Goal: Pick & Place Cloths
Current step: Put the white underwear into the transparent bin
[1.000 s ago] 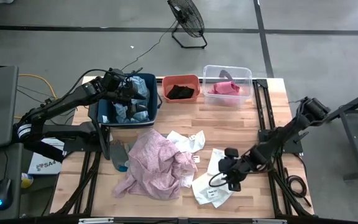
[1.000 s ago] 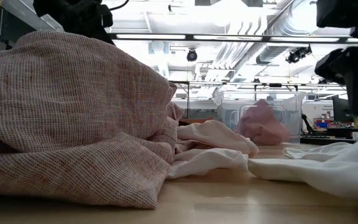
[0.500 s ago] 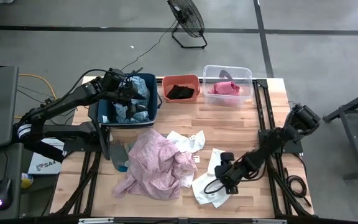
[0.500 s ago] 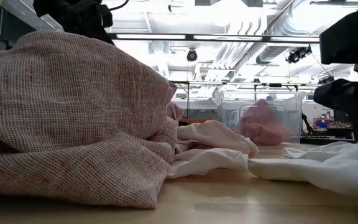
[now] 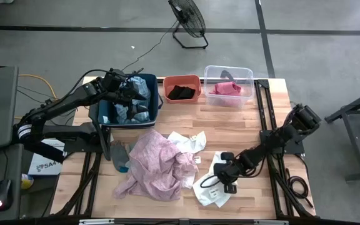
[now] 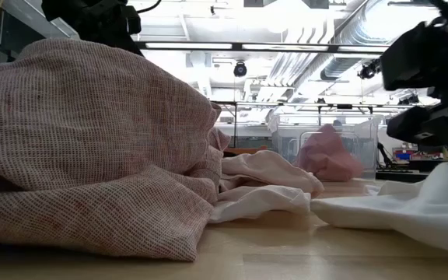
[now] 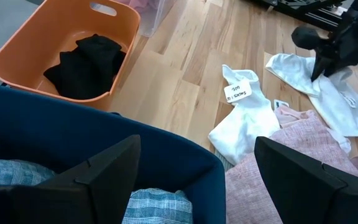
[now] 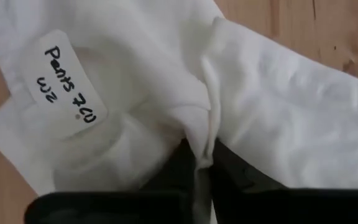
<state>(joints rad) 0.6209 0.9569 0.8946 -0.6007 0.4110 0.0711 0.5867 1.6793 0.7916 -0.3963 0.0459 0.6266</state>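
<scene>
Pale wooden bench (image 5: pixel 255 125): three bins at its rear already hold cloths. In front of them, large pale pink cloth (image 5: pixel 158 165) remains — right tool (image 5: pixel 225 181) pinches white cloth (image 5: pixel 212 187); left tool (image 5: pixel 130 94) gapes empty.

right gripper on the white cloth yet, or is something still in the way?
Nothing in the way. The right gripper has its jaws shut on a fold of the white cloth, pinched between them in the right wrist view. The left gripper waits, jaws open, over the blue bin.
</scene>
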